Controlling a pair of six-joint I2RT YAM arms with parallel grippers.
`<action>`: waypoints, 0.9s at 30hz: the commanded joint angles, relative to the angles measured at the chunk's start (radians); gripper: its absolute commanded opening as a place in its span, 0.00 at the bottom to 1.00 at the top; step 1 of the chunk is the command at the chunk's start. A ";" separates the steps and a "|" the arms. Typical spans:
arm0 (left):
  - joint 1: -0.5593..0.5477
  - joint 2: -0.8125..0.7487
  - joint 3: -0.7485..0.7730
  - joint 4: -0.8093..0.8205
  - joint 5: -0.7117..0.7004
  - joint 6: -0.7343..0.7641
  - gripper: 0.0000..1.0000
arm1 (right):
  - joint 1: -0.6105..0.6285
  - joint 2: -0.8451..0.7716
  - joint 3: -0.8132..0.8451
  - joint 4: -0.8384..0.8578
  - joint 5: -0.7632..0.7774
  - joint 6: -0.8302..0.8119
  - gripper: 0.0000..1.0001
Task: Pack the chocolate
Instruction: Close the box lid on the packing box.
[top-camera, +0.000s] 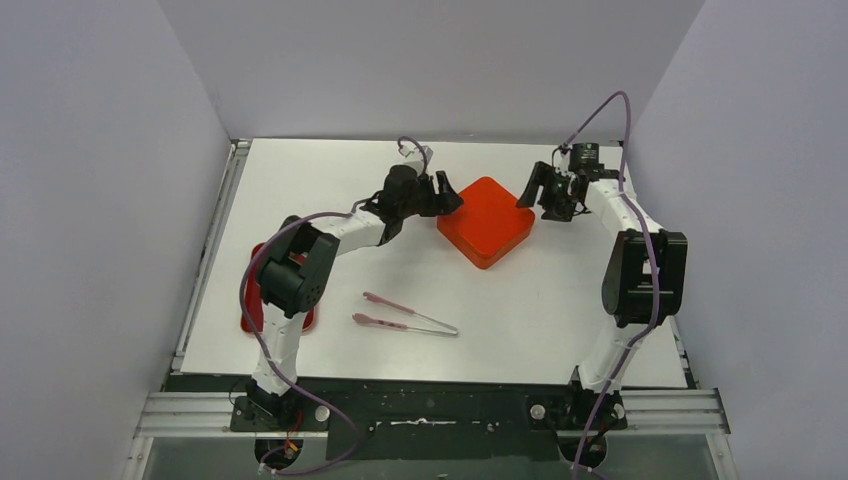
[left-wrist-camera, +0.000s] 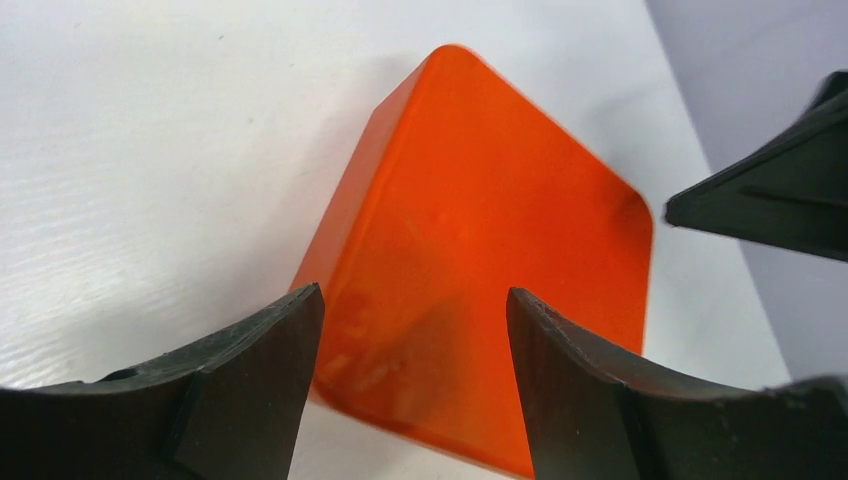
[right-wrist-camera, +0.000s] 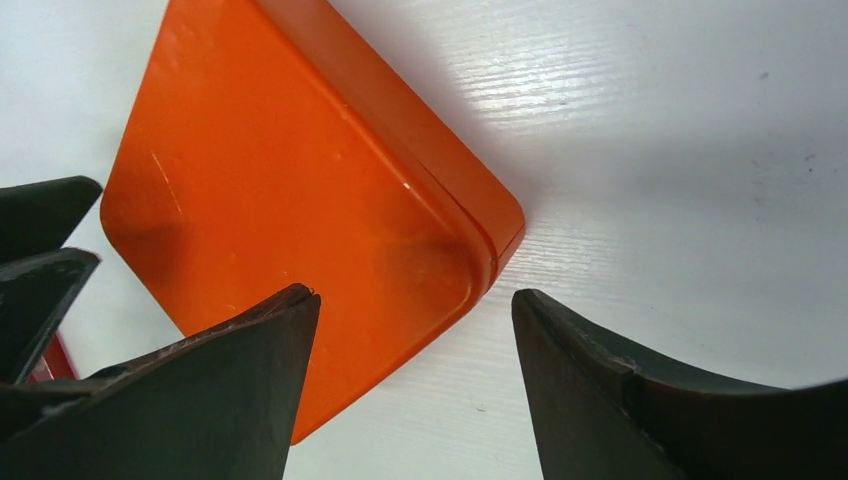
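left arm (top-camera: 340, 232) stretched forward | left hand (top-camera: 447, 196) fingers apart | right arm (top-camera: 640, 228) stretched forward | right hand (top-camera: 536, 190) fingers apart

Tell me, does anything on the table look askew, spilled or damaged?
Nothing looks spilled or damaged. The orange square plastic box sits turned cornerwise to the edges of the table, between the left tool and the right tool, both open. The pink tongs lie loose nearer the arms. A red flat item is mostly hidden under the left arm.

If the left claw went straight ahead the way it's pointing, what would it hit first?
Most likely the orange square lid: it lies right ahead of the left claw, framed between its open fingers. Depth is unclear, so it could pass just over the top.
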 joint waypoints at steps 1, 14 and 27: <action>-0.008 -0.061 0.029 0.169 0.054 -0.069 0.65 | -0.018 0.019 -0.033 0.080 -0.037 0.031 0.72; -0.023 -0.103 0.018 0.034 0.020 0.071 0.64 | -0.009 -0.070 -0.009 -0.053 0.113 0.039 0.63; -0.038 0.013 0.010 0.109 0.057 0.039 0.62 | 0.157 -0.040 0.148 -0.170 0.343 -0.023 0.00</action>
